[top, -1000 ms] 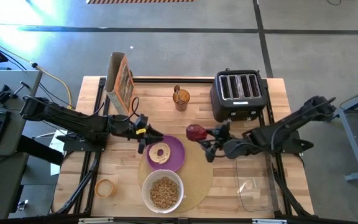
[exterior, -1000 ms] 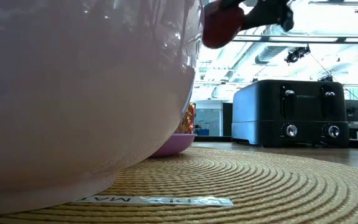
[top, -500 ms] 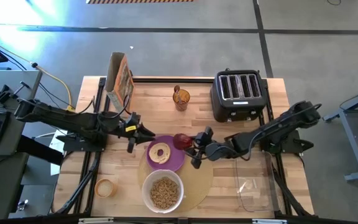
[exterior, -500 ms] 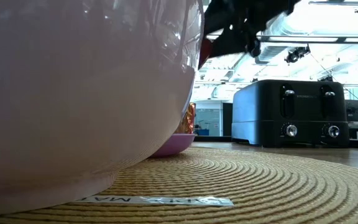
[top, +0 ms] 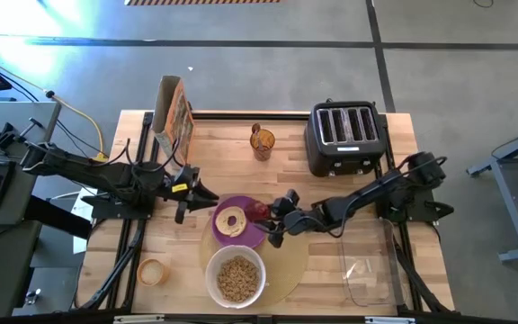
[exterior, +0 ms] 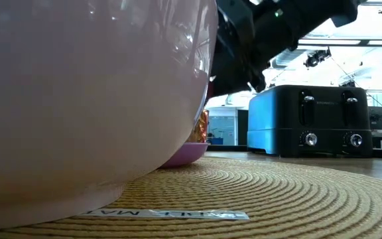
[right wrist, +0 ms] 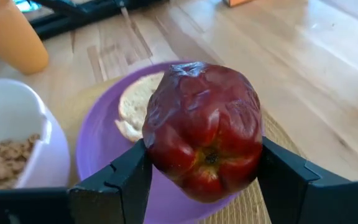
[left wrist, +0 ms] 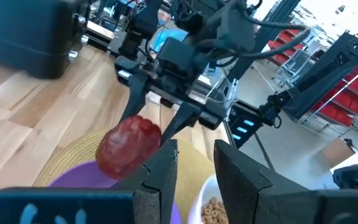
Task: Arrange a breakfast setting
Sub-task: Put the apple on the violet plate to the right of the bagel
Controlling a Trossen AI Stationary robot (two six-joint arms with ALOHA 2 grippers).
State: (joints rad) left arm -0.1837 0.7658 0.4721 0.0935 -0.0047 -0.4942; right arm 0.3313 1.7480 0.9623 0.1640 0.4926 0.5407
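A red apple [top: 257, 210] is in my right gripper [top: 268, 216], just above the right rim of the small purple plate [top: 241, 236]. A bagel [top: 232, 220] lies on the plate. The plate and a white bowl [top: 214, 261] of brown cereal [top: 235, 278] stand on the round tan mat [top: 286, 261]. My left gripper [top: 196, 193] is open and empty, left of the plate, its fingers pointing toward it. No spoon shows. My right gripper pinches the apple's two opposite sides [right wrist: 253, 143] between its two fingers [right wrist: 128, 175]. The fingers come slanting down from the table's right side. The apple is lifted above the plate's rim, one of its dimpled ends [right wrist: 211, 158] toward the wrist camera.
A black four-slot toaster [top: 344, 135] stands at the far right, an orange cup [top: 262, 141] at the far middle, a cereal box [top: 174, 115] at the far left. A small round orange thing [top: 151, 271] lies near left, a clear container [top: 367, 277] near right.
My right gripper has carried the apple toward the table's left edge and down, from in front of the toaster to above the plate's right rim. My left gripper has drawn back from the bagel toward the table's left edge.
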